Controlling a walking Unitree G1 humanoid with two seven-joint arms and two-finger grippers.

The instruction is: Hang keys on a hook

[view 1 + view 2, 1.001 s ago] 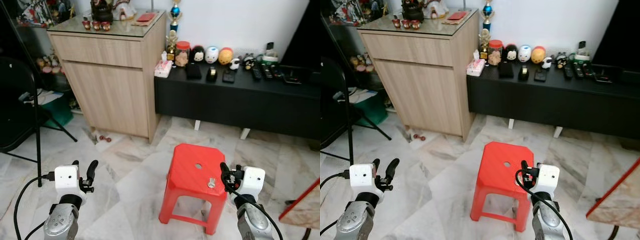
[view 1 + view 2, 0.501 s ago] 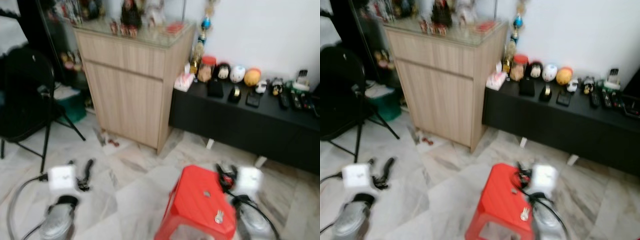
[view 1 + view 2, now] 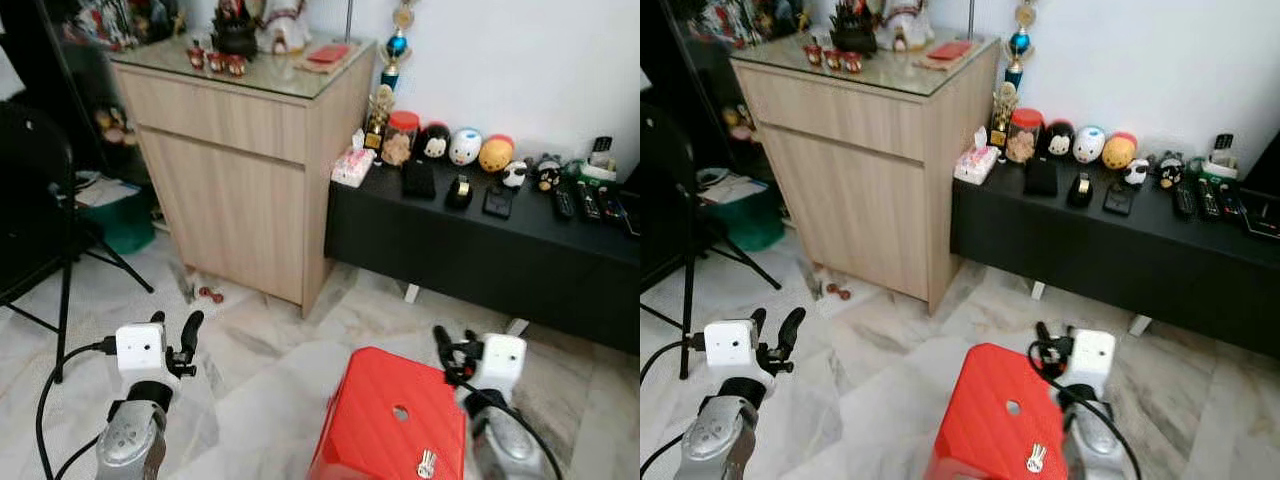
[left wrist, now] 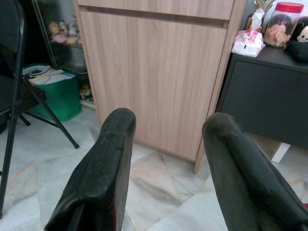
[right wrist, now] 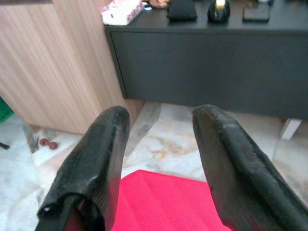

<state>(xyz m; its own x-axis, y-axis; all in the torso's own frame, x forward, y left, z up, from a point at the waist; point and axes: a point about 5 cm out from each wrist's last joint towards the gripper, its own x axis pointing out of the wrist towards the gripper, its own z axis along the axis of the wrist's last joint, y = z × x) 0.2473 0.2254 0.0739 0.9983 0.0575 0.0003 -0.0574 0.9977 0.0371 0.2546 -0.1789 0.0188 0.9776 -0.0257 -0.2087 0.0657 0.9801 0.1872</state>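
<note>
View: has shifted since a second ago; stool (image 3: pixel 385 425) now lower centre.
Keys (image 3: pixel 426 464): lying on stool.
Right tool (image 3: pixel 447 352): spread, empty, above stool.
Left tool (image 3: pixel 175 338): spread, idle.
Meaning: camera moved; keys unhung, no hook seen.

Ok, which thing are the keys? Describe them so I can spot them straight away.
Find the red plastic stool on the marble floor in front of the black TV console. The keys lie on its seat, on the near side of the round hole in the middle, close to the right gripper. They are the small silvery metal object on the red top.
</note>
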